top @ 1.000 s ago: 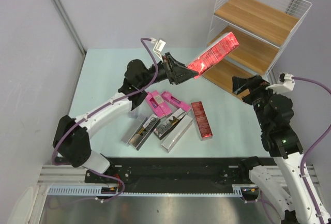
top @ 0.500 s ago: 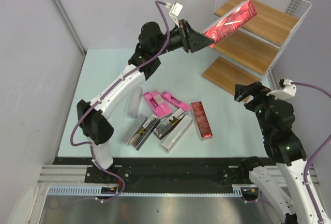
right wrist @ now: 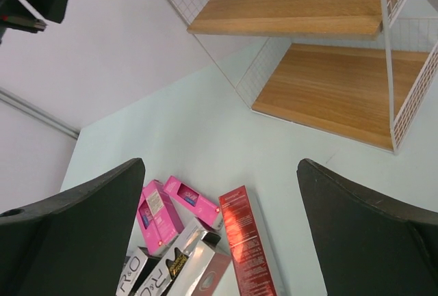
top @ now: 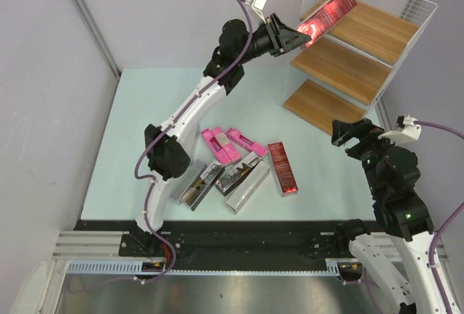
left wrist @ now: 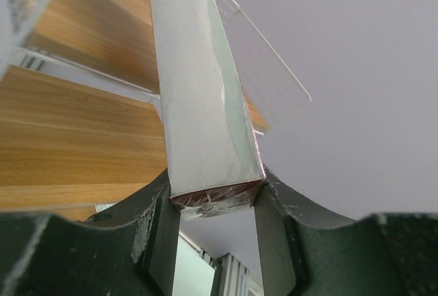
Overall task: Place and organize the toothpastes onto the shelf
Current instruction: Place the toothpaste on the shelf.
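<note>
My left gripper is shut on one end of a dark red toothpaste carton. It holds the carton tilted over the left edge of the top board of the white wire shelf. In the left wrist view the carton runs up from between my fingers, with shelf boards to its left. My right gripper is open and empty, held high above the table. On the table lie another red carton, two pink cartons and several silver-grey ones.
The right wrist view shows the lower shelf boards, the red carton, pink cartons and silver cartons on the pale green table. The left arm's elbow stands over the left of the pile.
My left arm has lifted the red carton a little and carried it across to the top board. My right arm has shifted slightly.
</note>
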